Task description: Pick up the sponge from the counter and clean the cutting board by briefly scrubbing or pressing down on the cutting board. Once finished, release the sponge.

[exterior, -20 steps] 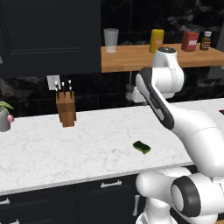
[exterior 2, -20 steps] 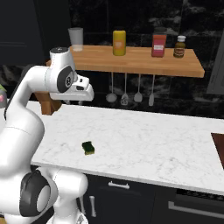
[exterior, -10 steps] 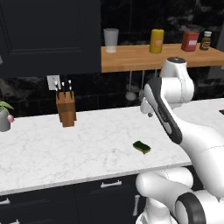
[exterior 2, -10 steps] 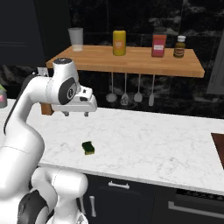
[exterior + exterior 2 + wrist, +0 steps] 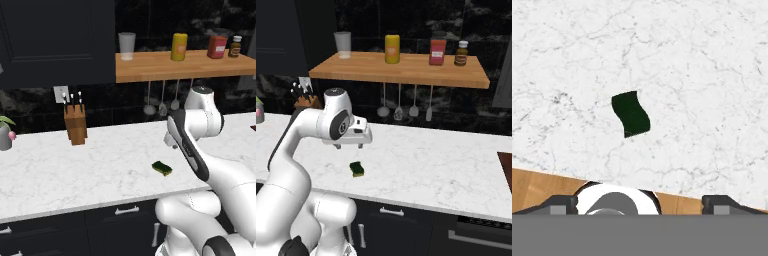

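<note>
The sponge (image 5: 162,168) (image 5: 357,169) (image 5: 630,113) lies flat, dark green side up, near the front edge of the white marble counter (image 5: 75,170) (image 5: 431,170). My gripper (image 5: 348,145) (image 5: 640,203) hangs well above it, pointing down, open with nothing between its fingers (image 5: 360,145). In the hand view the sponge sits in the middle of the picture, above the two spread fingertips (image 5: 722,202). Only a strip of the dark reddish-brown cutting board (image 5: 505,167) shows, at the counter's far right.
A knife block (image 5: 75,125) stands at the back left, with a potted plant (image 5: 5,135) further left. Ladles and spoons (image 5: 398,102) hang under the wooden shelf (image 5: 401,70), which carries a glass, a yellow canister, a red box and a bottle.
The jaws have stayed wide open. The hand has swung forward and down from near the shelf to a spot above the sponge. The sponge has not moved.
</note>
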